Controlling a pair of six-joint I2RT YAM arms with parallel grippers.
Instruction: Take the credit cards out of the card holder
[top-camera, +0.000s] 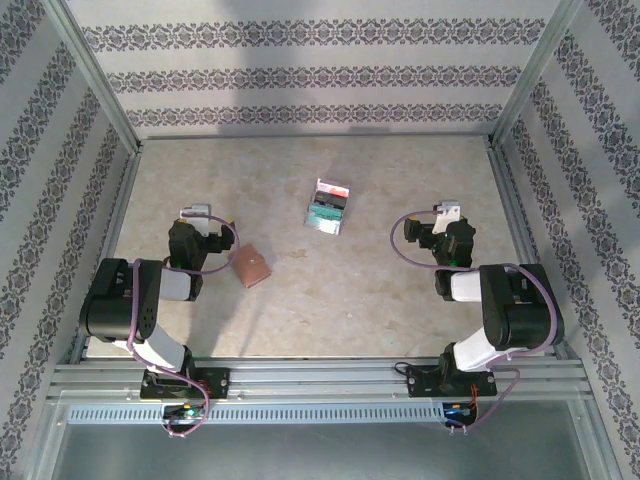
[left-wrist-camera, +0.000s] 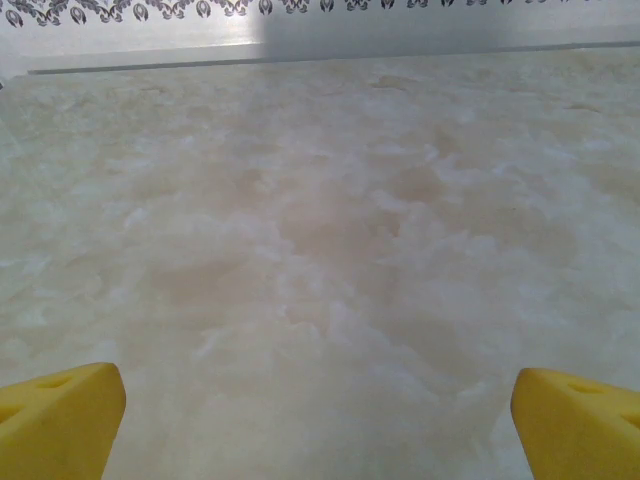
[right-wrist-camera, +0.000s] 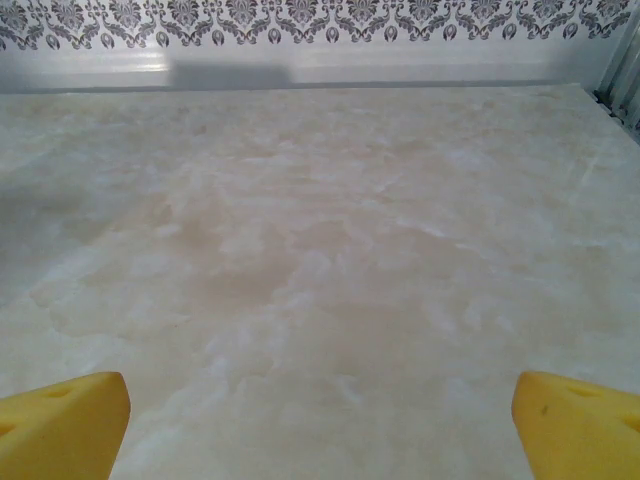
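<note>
Left gripper (left-wrist-camera: 318, 425) and right gripper (right-wrist-camera: 320, 425) both hold their yellow fingers (left-wrist-camera: 60, 415) wide apart, empty; the brown card holder (top-camera: 249, 267) lies closed just beside the left arm (top-camera: 130, 300); what looks like a card stack (top-camera: 327, 205) lies farther out; likely best: pin one flap, lift the other gently.

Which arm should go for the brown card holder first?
Left, probably. The card holder lies close beside the left claw; the right claw sits far across the table. Both are open.
</note>
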